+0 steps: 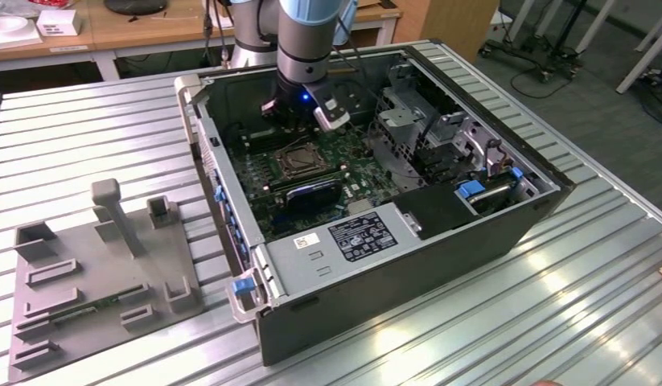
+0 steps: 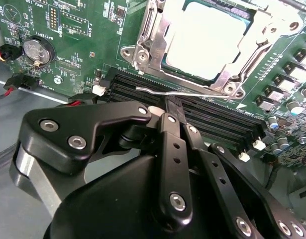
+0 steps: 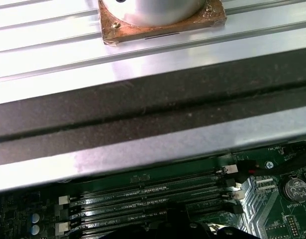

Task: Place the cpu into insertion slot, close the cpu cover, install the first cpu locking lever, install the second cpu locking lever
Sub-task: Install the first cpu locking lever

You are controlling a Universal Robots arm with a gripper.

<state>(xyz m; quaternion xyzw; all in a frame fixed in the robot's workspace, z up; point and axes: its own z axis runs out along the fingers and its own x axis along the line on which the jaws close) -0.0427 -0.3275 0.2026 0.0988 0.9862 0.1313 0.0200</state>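
In the exterior view the arm reaches down into an open computer case, and my gripper [image 1: 296, 127] hangs just behind the insertion slot [image 1: 298, 161] on the green motherboard [image 1: 347, 189]. In the second wrist view the cpu [image 2: 205, 40] lies in the socket, its pale silver top showing through the window of the cpu cover [image 2: 152, 37], which lies flat over it. A thin silvery locking lever [image 2: 148, 89] runs along the socket's near side. My gripper [image 2: 171, 103] is shut, with its black fingertips right at this lever. They do not pinch it.
Long black memory slots [image 2: 217, 117] lie between my gripper and the socket. A coin battery [image 2: 37, 50] sits on the board nearby. The case wall [image 3: 143, 114] rises close by. A drive cage [image 1: 417, 129] stands to the exterior view's right, and a grey fixture plate [image 1: 105, 273] lies to its left.
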